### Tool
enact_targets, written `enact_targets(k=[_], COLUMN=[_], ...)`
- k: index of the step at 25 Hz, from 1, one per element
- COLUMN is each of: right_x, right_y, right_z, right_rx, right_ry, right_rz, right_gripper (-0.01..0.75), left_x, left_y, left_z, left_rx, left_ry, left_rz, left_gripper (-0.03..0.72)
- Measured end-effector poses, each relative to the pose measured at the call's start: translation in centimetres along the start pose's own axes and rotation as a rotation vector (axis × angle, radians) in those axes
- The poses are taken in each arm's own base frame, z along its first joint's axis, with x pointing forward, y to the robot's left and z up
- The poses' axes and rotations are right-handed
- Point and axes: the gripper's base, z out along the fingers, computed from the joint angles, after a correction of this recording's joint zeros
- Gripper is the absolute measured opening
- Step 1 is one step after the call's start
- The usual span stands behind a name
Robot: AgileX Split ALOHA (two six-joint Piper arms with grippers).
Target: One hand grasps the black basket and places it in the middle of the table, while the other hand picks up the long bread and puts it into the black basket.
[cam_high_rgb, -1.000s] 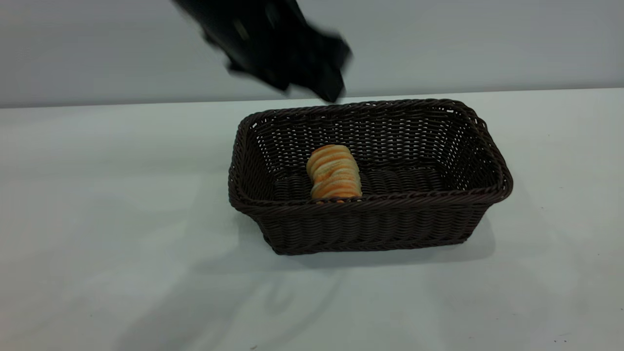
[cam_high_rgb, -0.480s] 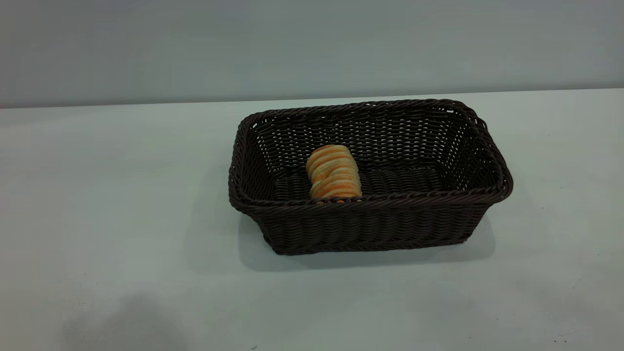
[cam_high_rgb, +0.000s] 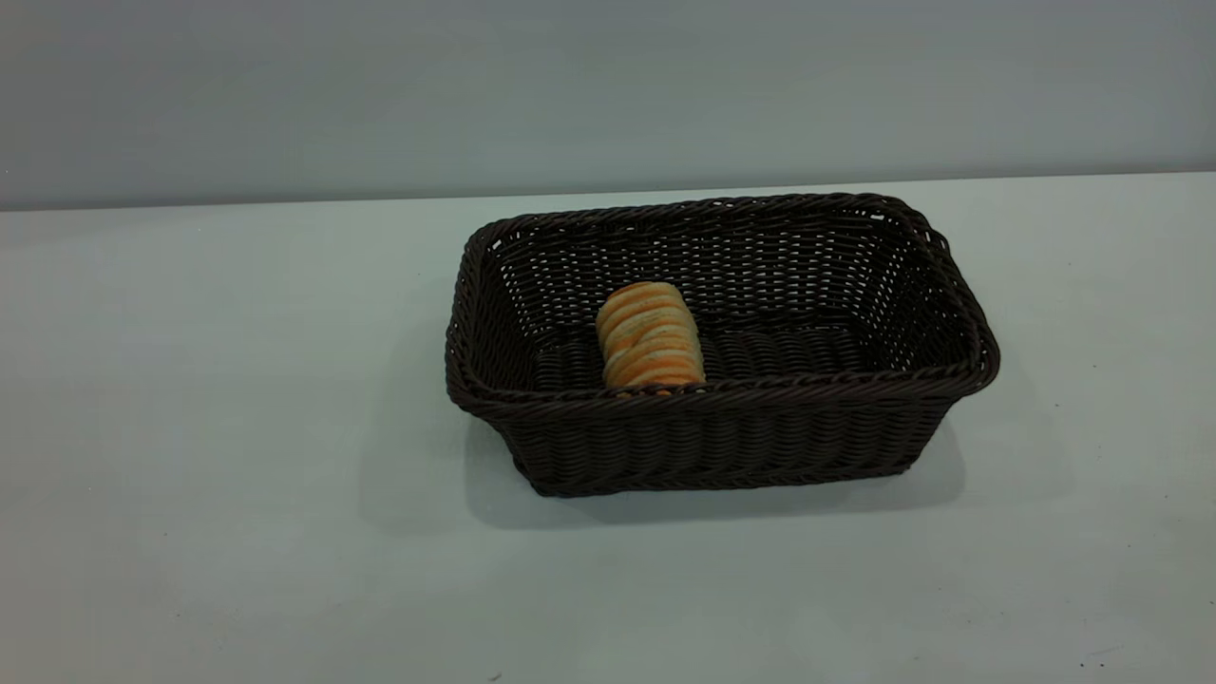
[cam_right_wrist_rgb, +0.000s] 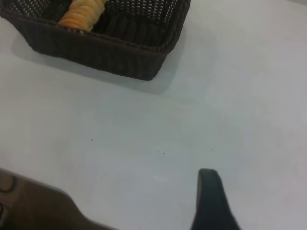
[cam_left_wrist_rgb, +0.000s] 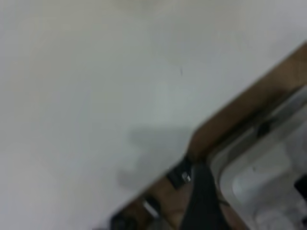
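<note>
Black basket (cam_high_rgb: 722, 432) dark brown-black weave; long bread (cam_high_rgb: 651, 334) golden-orange, pale ridges; table (cam_high_rgb: 237, 475) white-grey.

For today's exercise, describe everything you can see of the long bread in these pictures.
The long bread is a small oblong loaf, golden-orange with pale crosswise ridges like a row of slices. It lies on the floor of the black basket, left of the basket's middle, its near end by the front wall and partly hidden by the rim. No gripper touches it.

Both arms out of exterior view; one right gripper finger (cam_right_wrist_rgb: 211, 203) and one left gripper finger (cam_left_wrist_rgb: 204, 201) visible, the right one over the table, the left one past the table's edge.
</note>
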Motion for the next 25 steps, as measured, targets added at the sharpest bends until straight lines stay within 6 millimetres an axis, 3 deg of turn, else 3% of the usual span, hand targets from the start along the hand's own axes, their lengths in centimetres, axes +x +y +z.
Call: enact_targets(k=[4, 8, 16, 25], right_x=[0.0, 0.0, 0.0, 0.0], right_y=[0.0, 0.0, 0.0, 0.2], right_z=[0.0, 0.0, 0.0, 0.1], right_rx=[0.000, 0.000, 0.003, 0.168], right_ry=[-0.001, -0.001, 0.000, 0.016], right_rz=[0.000, 0.000, 0.002, 0.106], right_gripper=[0.496, 0.496, 0.496, 0.496], left_x=[4.3, 7.0, 8.9, 10.2], left_y=[-0.2, -0.4, -0.5, -0.5], left_z=[2.5, 3.4, 2.3, 1.5], left_rx=[0.001, 0.000, -0.004, -0.007], left_ry=[0.035, -0.024, -0.214, -0.327], left_rz=[-0.047, -0.061, -0.062, -0.064], left_gripper=[0.591, 0.591, 0.591, 0.591])
